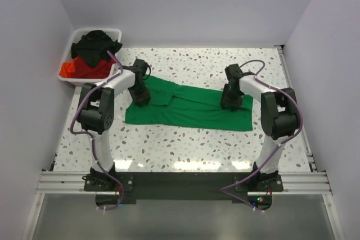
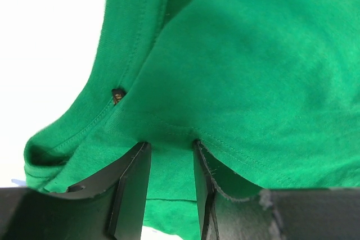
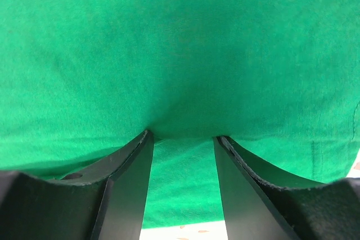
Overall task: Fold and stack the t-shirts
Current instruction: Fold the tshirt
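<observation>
A bright green t-shirt (image 1: 188, 111) lies spread across the middle of the speckled table. My left gripper (image 1: 139, 99) is down on its left part, near the collar. My right gripper (image 1: 230, 102) is down on its right part. In the left wrist view the left gripper (image 2: 169, 144) has its jaws apart, their tips pushed into the green t-shirt (image 2: 253, 54), with a stitched hem lying over the right fingertip. In the right wrist view the right gripper (image 3: 183, 134) also stands apart, tips sunk into the green t-shirt (image 3: 180, 43). A black t-shirt (image 1: 98, 43) and a red t-shirt (image 1: 84, 70) lie bunched in the bin.
The white plastic bin (image 1: 112, 30) stands at the table's back left corner, close behind the left arm. White walls close in the table on the left, back and right. Bare speckled tabletop (image 1: 185, 144) shows in front of the green shirt.
</observation>
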